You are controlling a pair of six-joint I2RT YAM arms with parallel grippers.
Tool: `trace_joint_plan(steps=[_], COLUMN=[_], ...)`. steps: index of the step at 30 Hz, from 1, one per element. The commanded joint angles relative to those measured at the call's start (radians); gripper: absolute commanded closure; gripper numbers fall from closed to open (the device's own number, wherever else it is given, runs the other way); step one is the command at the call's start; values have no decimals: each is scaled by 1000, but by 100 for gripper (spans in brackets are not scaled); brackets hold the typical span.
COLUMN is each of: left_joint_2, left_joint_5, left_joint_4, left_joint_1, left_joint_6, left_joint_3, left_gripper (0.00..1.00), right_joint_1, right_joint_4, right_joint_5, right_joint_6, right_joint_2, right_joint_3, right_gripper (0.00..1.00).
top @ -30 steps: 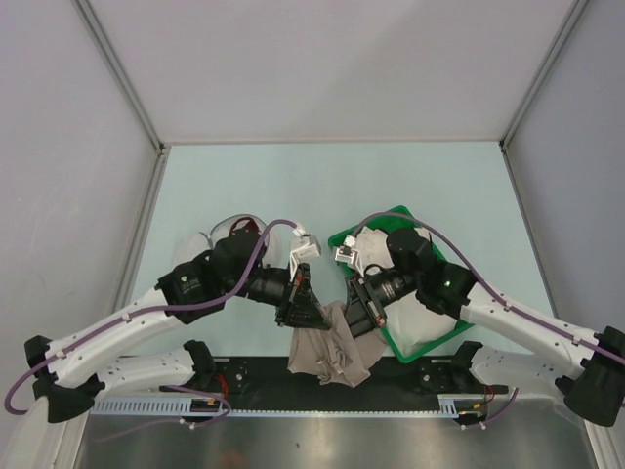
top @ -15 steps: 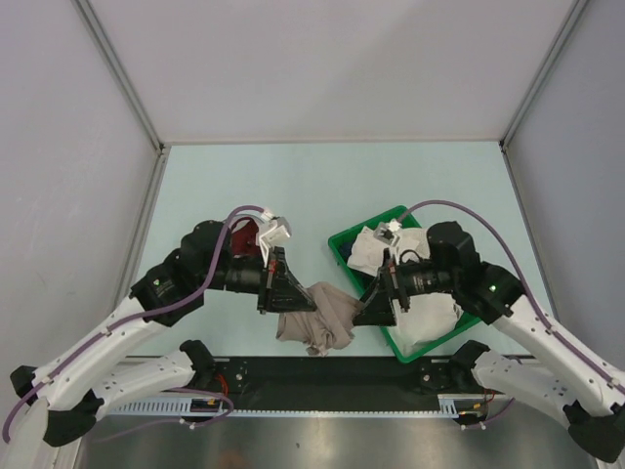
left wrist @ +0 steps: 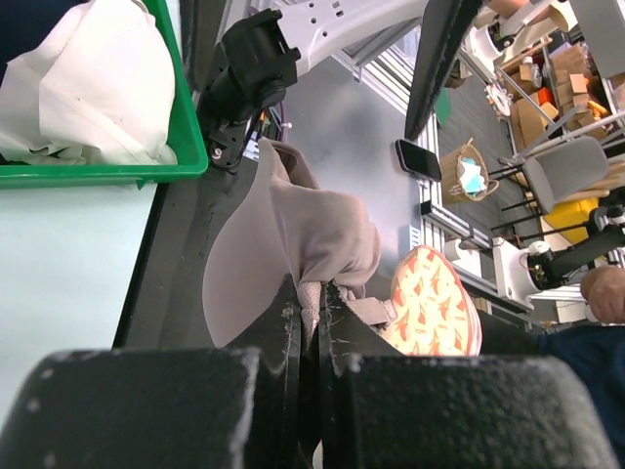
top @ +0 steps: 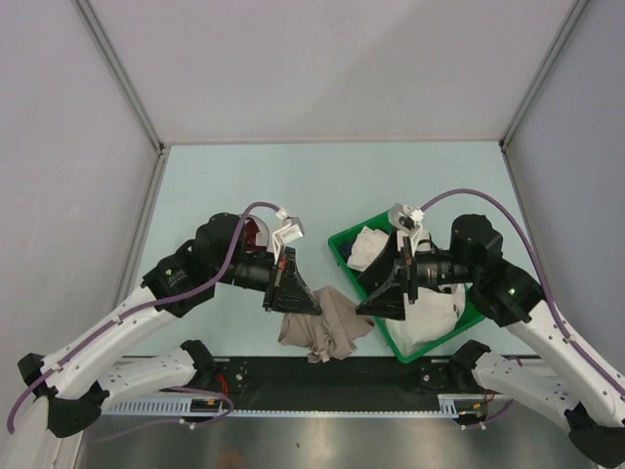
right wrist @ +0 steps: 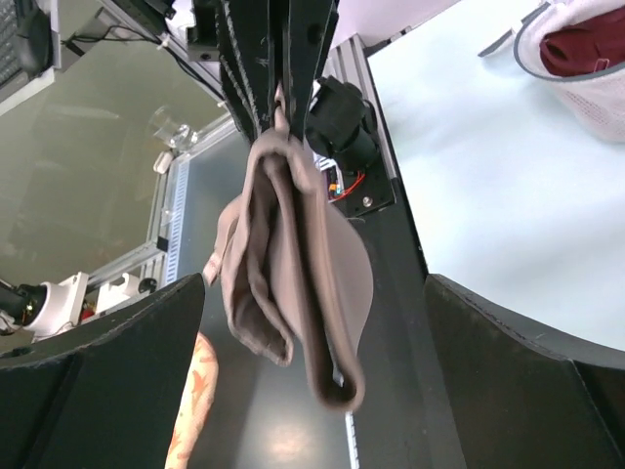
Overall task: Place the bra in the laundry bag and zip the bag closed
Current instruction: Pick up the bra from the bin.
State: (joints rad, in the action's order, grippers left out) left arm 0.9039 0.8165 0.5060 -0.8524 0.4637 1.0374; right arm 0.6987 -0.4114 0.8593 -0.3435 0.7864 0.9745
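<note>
Something maroon (right wrist: 584, 47) is sitting inside the bag (right wrist: 601, 106). You can see the maroon over the mesh rim, so that half is uncovered. It's on the left side of the table (top: 322, 186), mostly hidden under the left arm in the top view, with just a bit of red peeking out.

The left gripper (top: 296, 296) is holding the bra. Its jaws are pinched together on its taupe cloth (top: 327, 327), which hangs in folds over the black strip (top: 322, 376) at the near edge. The right gripper (top: 373, 301) is just beside that cloth, jaws wide apart and holding nothing.

To the right is the green basket (top: 342, 242), full of white clothes (top: 430, 313), partly under the right arm.

The tabletop is a pale mint colour, smooth and matte. Plain grey walls (top: 322, 59) with metal posts box it in on three sides. The left wrist view looks past the edge to a grey floor, a grey chair (left wrist: 571, 161) and an orange-patterned thing (left wrist: 435, 308), and I can't tell what that is.
</note>
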Motion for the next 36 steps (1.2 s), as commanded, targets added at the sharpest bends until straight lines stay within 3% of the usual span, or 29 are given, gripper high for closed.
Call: trace_joint_plan(steps=[1,6,11,22,30,33,36], left_joint_2=[15,50,79,53,10,15,16], left_joint_5=[10,-14,0,62,26,32,47], left_joint_4=[-34,-12,-6,-23,-21,-24,-29], left_joint_1=[4,4,3,-17,-17,-17,-17], left_joint_6=[19,30,26,13,3,1,-2], left_joint_3=[58,59,64,84,79,78,82], left_gripper=[100,100,100,100,100,100,100], right_joint_1=[70,175,229,266,285,285,283], right_joint_4=[36,-12,-3,34,161,222,226], right_joint_5=[-70,-216,-243,-186,-8,23,26], right_joint_6=[46,123,166,216,97,26,8], right_joint_2=[59,93,119,212,185,169,177], right_joint_3=[78,118,116,86,-25,-79,-92], right_gripper=[0,0,0,0,0,8,23])
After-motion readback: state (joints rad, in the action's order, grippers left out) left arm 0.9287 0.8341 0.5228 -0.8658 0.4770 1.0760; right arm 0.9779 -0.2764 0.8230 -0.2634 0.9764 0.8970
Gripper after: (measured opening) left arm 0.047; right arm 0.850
